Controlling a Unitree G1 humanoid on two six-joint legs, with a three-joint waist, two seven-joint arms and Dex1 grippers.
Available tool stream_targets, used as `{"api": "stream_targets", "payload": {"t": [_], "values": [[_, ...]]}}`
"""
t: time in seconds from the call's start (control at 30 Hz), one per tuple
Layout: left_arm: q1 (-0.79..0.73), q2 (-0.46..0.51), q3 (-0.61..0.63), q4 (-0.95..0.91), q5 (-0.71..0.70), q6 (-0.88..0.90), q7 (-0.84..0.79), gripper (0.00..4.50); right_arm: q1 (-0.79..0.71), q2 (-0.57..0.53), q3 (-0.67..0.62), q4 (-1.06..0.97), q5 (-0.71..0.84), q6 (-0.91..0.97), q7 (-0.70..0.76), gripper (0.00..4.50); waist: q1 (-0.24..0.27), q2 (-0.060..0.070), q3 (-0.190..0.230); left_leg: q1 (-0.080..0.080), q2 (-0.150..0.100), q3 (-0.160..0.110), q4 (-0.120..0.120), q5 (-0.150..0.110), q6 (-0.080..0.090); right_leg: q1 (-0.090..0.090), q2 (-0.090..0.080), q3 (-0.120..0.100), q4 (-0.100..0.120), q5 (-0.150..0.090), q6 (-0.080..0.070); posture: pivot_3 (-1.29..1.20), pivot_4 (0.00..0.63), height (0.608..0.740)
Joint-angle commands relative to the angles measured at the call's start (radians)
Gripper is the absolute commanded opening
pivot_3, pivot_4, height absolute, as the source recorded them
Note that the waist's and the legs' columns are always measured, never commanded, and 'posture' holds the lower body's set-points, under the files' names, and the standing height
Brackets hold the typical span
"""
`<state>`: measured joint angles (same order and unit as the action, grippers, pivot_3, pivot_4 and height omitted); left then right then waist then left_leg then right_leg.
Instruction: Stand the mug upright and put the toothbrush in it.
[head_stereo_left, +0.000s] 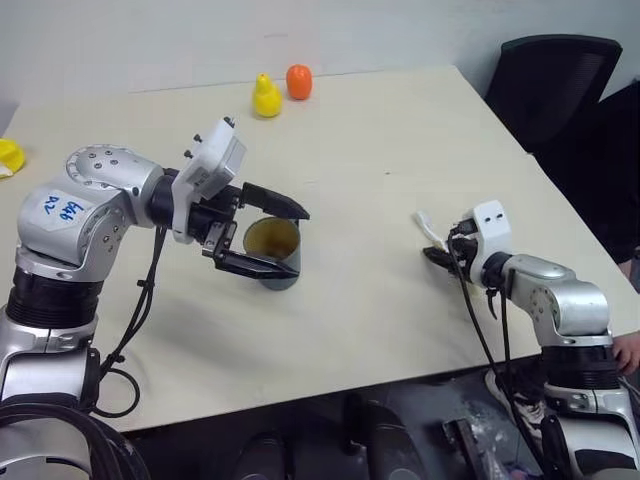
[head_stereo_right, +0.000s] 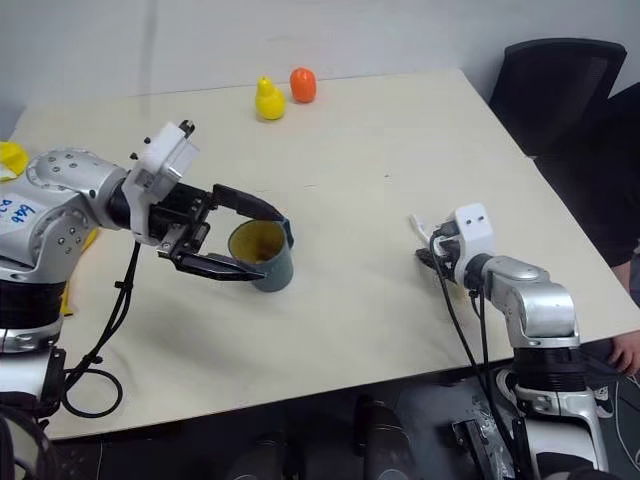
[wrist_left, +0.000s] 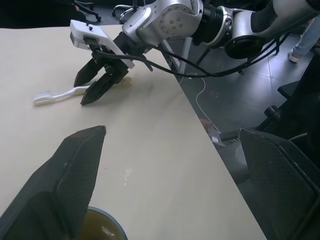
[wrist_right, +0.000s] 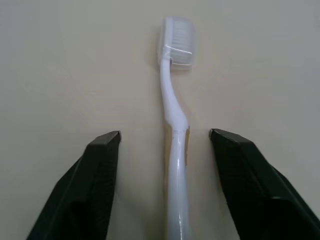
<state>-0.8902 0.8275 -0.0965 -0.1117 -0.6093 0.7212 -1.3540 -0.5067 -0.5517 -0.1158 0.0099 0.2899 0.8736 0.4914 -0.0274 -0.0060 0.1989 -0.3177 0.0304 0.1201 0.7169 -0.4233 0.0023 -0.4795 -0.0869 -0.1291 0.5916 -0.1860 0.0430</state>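
On the table's right side, in the head views, I find the right gripper (head_stereo_left: 437, 255) low over the toothbrush (head_stereo_left: 426, 223), far nearer than the left gripper (head_stereo_right: 232, 238), whose wide-open jaws flank the upright mug (head_stereo_right: 263, 254), gripping nothing; yellow and orange toys sit close together; in the right wrist view, the handle runs lengthwise between parted fingers (wrist_right: 95, 170), untouched; nothing obstructs closing.

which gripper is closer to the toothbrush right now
Right. The right gripper is down at the toothbrush, its handle lying between the open jaws. The left gripper is across the table at the mug.
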Motion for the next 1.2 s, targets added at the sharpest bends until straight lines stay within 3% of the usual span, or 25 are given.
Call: {"api": "stream_targets", "payload": {"t": [0.03, 0.17, 0.2, 0.33, 0.47, 0.73, 1.03, 1.2], "values": [[-0.005, 0.000, 0.019, -0.018, 0.000, -0.008, 0.006, 4.50, 0.007, 0.006, 0.011, -0.006, 0.014, 0.007, 0.018, 1.57, -0.001, 0.000, 0.000, 0.000, 0.000, 0.000, 0.000, 0.000, 0.000, 0.000, 0.000, 0.000, 0.000, 0.000, 0.000, 0.00, 0.150, 0.740], [0.001, 0.004, 0.024, -0.017, 0.011, -0.014, 0.025, 4.50, 0.019, 0.015, 0.014, -0.035, 0.022, -0.018, 0.032, 0.25, 0.000, 0.000, 0.000, 0.000, 0.000, 0.000, 0.000, 0.000, -0.001, 0.000, 0.000, 0.000, 0.000, 0.000, 0.000, 0.00, 0.150, 0.740], [0.001, 0.004, 0.024, -0.016, 0.014, -0.015, 0.029, 4.50, 0.019, 0.016, 0.016, -0.038, 0.021, -0.024, 0.035, 0.10, 0.000, 0.000, 0.000, 0.000, 0.000, 0.000, 0.000, 0.000, -0.001, 0.000, 0.000, 0.000, 0.000, 0.000, 0.000, 0.00, 0.150, 0.740], [0.023, 0.031, 0.119, 0.013, -0.025, 0.067, 0.109, 4.50, -0.090, 0.176, -0.025, -0.035, -0.021, -0.239, -0.134, 0.11, -0.013, 0.001, 0.000, 0.000, 0.001, 0.000, 0.000, 0.000, -0.002, -0.001, 0.001, 0.001, 0.000, 0.000, 0.000, 0.00, 0.150, 0.740], [0.067, 0.088, 0.251, 0.096, -0.057, 0.168, 0.182, 4.50, -0.201, 0.366, 0.008, -0.060, 0.019, -0.361, -0.166, 0.11, -0.024, 0.002, 0.001, 0.001, 0.001, -0.003, -0.002, 0.001, -0.007, -0.004, 0.006, 0.009, 0.003, 0.000, -0.002, 0.00, 0.150, 0.740], [0.250, 0.284, 0.416, 0.110, -0.069, 0.178, 0.133, 4.50, -0.397, 0.717, 0.044, 0.044, 0.114, -0.455, -0.225, 0.11, -0.029, 0.002, 0.001, 0.003, 0.001, -0.009, -0.003, 0.001, -0.009, -0.008, 0.007, 0.004, 0.003, -0.003, -0.005, 0.00, 0.150, 0.740], [0.388, 0.377, 0.531, 0.074, -0.077, 0.180, 0.121, 4.50, -0.264, 0.811, 0.206, -0.055, 0.232, -0.406, -0.172, 0.11, -0.028, 0.000, 0.000, 0.000, 0.001, -0.015, -0.002, 0.001, -0.010, -0.007, 0.007, -0.001, 0.004, -0.003, -0.007, 0.00, 0.150, 0.740], [0.391, 0.417, 0.508, 0.078, -0.075, 0.166, 0.097, 4.50, -0.195, 0.838, 0.320, -0.067, 0.328, -0.404, -0.099, 0.11, -0.033, 0.000, 0.000, 0.001, 0.002, -0.015, -0.002, 0.001, -0.010, -0.007, 0.007, -0.001, 0.004, -0.004, -0.008, 0.00, 0.150, 0.740]]}}
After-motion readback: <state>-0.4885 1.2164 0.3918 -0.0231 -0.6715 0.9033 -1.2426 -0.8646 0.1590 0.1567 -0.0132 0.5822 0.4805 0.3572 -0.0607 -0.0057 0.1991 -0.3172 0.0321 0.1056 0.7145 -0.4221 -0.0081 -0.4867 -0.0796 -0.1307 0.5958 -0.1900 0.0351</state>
